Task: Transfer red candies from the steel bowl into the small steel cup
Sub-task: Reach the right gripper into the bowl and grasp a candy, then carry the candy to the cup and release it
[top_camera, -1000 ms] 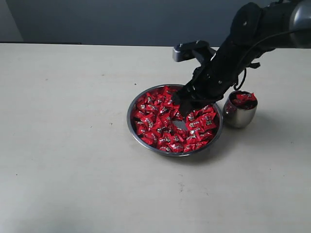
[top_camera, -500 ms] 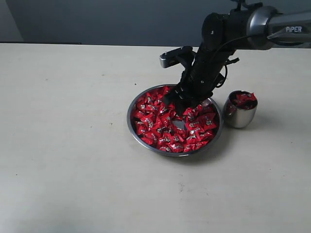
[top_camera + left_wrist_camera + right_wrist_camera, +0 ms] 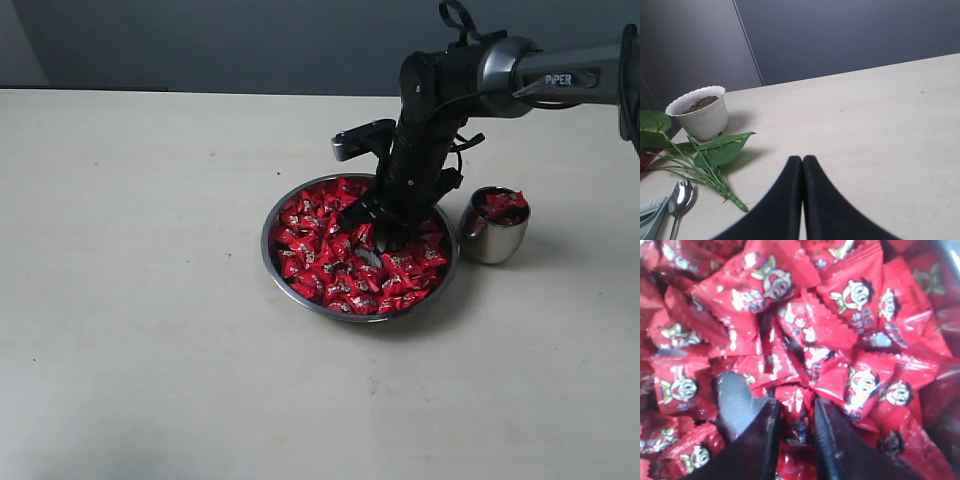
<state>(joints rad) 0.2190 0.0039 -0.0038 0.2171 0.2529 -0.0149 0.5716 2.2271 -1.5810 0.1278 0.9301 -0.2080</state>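
Observation:
The wide steel bowl point(image 3: 268, 240) sits mid-table, heaped with red candies point(image 3: 318, 240) in crinkled wrappers. Just right of it stands the small steel cup point(image 3: 492, 238), with a few red candies point(image 3: 503, 204) inside. My right gripper point(image 3: 376, 236) points down into the bowl's middle. In the right wrist view its fingers point(image 3: 767, 432) press in on either side of one red candy point(image 3: 796, 407) in the pile, with the right gripper point(image 3: 796, 406) shut on it. Bare bowl floor point(image 3: 735, 397) shows beside one finger. My left gripper point(image 3: 802, 159) is shut and empty over bare table, away from the bowl.
Near my left gripper a white pot of soil point(image 3: 700, 112) stands, with a green leafy sprig point(image 3: 715, 150) and a steel spoon point(image 3: 681, 195) lying on the table. A dark wall runs behind the table's far edge.
My right arm swung more upright and pushed down into the candies at the bowl's middle. Its jaws narrowed from partly open onto one candy.

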